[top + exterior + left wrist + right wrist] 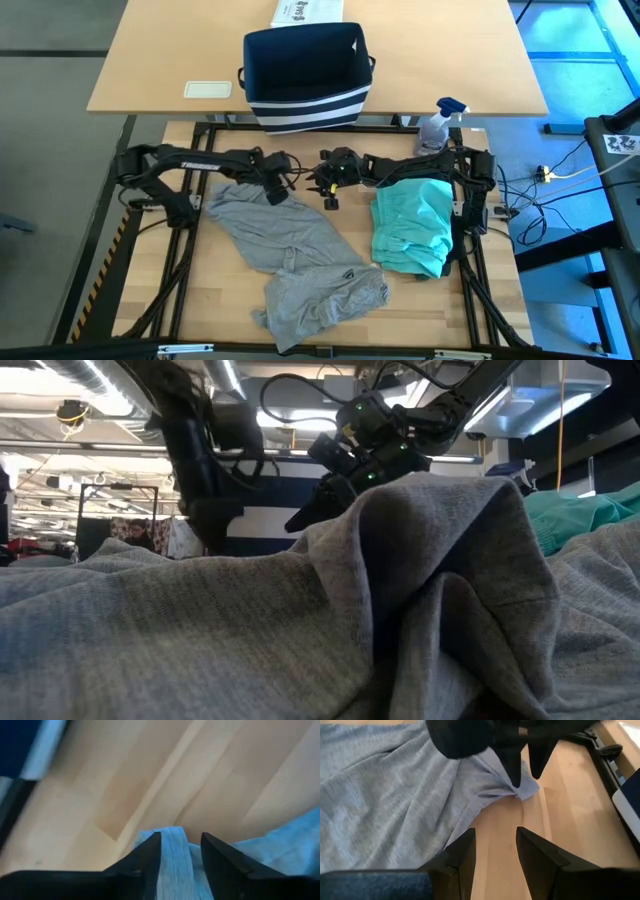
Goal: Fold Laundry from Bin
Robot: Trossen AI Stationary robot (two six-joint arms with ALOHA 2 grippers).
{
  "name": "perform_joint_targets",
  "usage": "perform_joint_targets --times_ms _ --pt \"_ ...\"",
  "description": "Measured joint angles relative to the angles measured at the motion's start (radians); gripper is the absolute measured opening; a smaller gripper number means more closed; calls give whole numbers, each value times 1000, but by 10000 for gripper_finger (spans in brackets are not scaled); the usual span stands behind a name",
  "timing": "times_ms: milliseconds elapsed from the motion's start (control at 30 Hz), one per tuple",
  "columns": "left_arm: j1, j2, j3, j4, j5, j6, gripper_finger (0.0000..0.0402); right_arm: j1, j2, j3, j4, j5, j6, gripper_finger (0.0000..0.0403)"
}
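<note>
Jaws straddle grey T-shirt [172, 865] corner (parted)

Grey cloth [250, 630] fills the foreground, rising to a folded peak toward 1 o'clock. Behind that peak a dark gripper [305, 517] hangs near 12 o'clock, fingertips pointing down to 8 o'clock. A teal piece [580, 515] shows at 3 o'clock, a dark arm [195, 450] at 11 o'clock
</note>
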Motion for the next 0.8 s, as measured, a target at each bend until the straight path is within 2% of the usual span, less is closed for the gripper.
perform_joint_targets --times_ms 100,233,467,800 --pt "28 49 0 -1 35 14 155 0 -9 0 -29 1 0 140" --pt "33 82 0 2 33 18 171 0 -45 0 -56 1 0 140" --pt "29 110 0 -12 -17 19 174 0 -106 0 -56 1 2 140" --pt "29 110 15 -16 -78 22 174 0 -112 0 -66 1 25 140"
